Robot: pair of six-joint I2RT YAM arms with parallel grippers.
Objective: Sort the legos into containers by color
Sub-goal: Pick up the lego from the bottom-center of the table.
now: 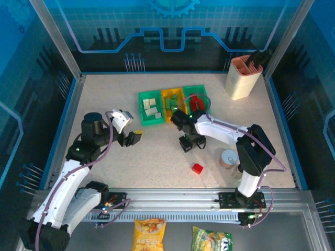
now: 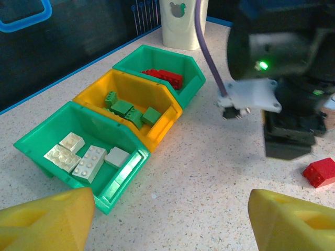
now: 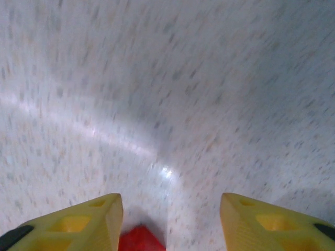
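We find the three containers in a row at mid-table, touching side to side. The left green bin [image 1: 141,112] [image 2: 31,141] holds the cream bricks [image 1: 152,109] [image 2: 78,157]. The yellow-orange bin [image 1: 172,92] [image 2: 162,123] holds the green bricks [image 1: 171,104] [image 2: 128,110]. The right green bin [image 1: 193,89] [image 2: 193,70] holds the red bricks [image 1: 196,102] [image 2: 165,77].

One loose red brick [image 1: 197,168] [image 2: 320,171] lies on the bare table [image 1: 131,172], nearer the arm bases than the bins and well apart from them.

The left gripper [image 1: 133,137] [image 2: 170,201] hangs above the table to the left of the bins. Its yellow fingers are spread wide with nothing between them.

The right gripper [image 1: 186,146] [image 2: 290,141] [image 3: 170,204] points down at the table just in front of the bins, near the loose red brick but not touching it. Its wrist view is blurred. There we see the fingers parted with bare tabletop between them, and a red edge [image 3: 137,241] at the bottom of the frame that they do not pinch.

A tall cream holder [image 1: 243,78] [image 2: 183,23] stands at the far right, and a small round can [image 1: 229,158] sits beside the right arm
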